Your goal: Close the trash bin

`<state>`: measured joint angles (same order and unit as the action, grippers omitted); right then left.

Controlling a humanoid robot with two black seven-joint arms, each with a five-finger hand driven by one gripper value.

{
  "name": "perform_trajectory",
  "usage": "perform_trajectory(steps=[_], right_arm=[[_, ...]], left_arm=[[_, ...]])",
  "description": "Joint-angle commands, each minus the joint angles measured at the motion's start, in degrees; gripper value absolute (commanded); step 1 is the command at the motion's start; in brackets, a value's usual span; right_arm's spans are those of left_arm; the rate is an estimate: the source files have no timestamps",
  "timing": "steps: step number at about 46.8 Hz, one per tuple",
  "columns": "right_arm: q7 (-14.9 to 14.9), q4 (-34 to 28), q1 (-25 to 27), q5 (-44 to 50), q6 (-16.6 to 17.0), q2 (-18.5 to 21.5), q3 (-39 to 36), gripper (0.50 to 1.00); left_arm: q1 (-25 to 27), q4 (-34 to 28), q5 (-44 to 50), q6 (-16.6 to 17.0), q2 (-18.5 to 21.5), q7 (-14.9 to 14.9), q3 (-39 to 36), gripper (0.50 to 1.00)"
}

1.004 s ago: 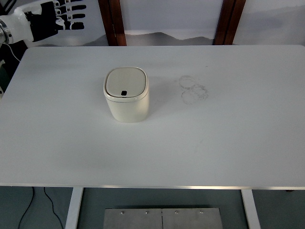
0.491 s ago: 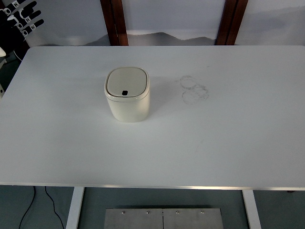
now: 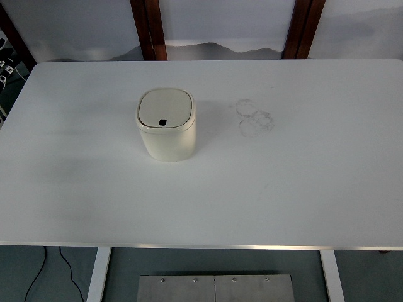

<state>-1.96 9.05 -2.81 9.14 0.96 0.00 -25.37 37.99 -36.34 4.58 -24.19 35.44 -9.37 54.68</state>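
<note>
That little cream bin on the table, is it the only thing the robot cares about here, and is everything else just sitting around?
Part of the job:
- trash bin, standing upright left of the table's middle
- its lid, lying flat on top, already shut

Just there:
- white table
- faint ring marks to the right of the bin
- dark wooden posts behind the table

Only the left robot hand is partly in view, at the far left edge.

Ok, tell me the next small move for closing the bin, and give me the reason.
Probably none beyond keeping the arms clear and checking the result. The trash bin stands upright on the white table with its lid lying flat and flush in the rim, so it looks shut. Neither hand is in view over the table, and nothing touches the bin.
</note>
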Motion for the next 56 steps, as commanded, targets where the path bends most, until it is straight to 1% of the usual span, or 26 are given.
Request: perform_trajectory(steps=[1, 3, 9, 18, 22, 30, 40, 46, 56], right_arm=[[0.0, 0.0, 0.0, 0.0, 0.0, 0.0, 0.0, 0.995], [0.0, 0.0, 0.0, 0.0, 0.0, 0.0, 0.0, 0.995], [0.0, 0.0, 0.0, 0.0, 0.0, 0.0, 0.0, 0.995], [-0.1, 0.0, 0.0, 0.0, 0.0, 0.0, 0.0, 0.995], [0.0, 0.0, 0.0, 0.0, 0.0, 0.0, 0.0, 0.995], [-0.1, 0.0, 0.0, 0.0, 0.0, 0.0, 0.0, 0.995], [-0.1, 0.0, 0.0, 0.0, 0.0, 0.0, 0.0, 0.995], [0.0, 0.0, 0.0, 0.0, 0.0, 0.0, 0.0, 0.995], [0.0, 0.0, 0.0, 0.0, 0.0, 0.0, 0.0, 0.995]], left_arm=[[-0.2, 2.5, 1.7, -0.6, -1.1, -0.1, 0.0, 1.000], [-0.3, 3.8, 2.2, -1.6, -1.4, -0.1, 0.0, 1.000], [-0.4, 8.2, 2.4, -6.5, -3.1, -0.1, -0.1, 1.000], [-0.5, 14.4, 2.4, -10.7, -5.0, -0.1, -0.1, 1.000], [-0.8, 16.1, 2.4, -10.8, -5.8, -0.1, -0.1, 1.000], [-0.9, 16.6, 2.4, -10.8, -6.6, -0.2, -0.2, 1.000], [-3.2, 18.8, 2.4, -10.7, -7.5, -0.2, -0.2, 1.000], [-4.1, 19.0, 2.5, -10.7, -8.0, -0.2, -0.1, 1.000], [-4.2, 19.0, 2.5, -10.7, -7.8, -0.2, -0.1, 1.000]])
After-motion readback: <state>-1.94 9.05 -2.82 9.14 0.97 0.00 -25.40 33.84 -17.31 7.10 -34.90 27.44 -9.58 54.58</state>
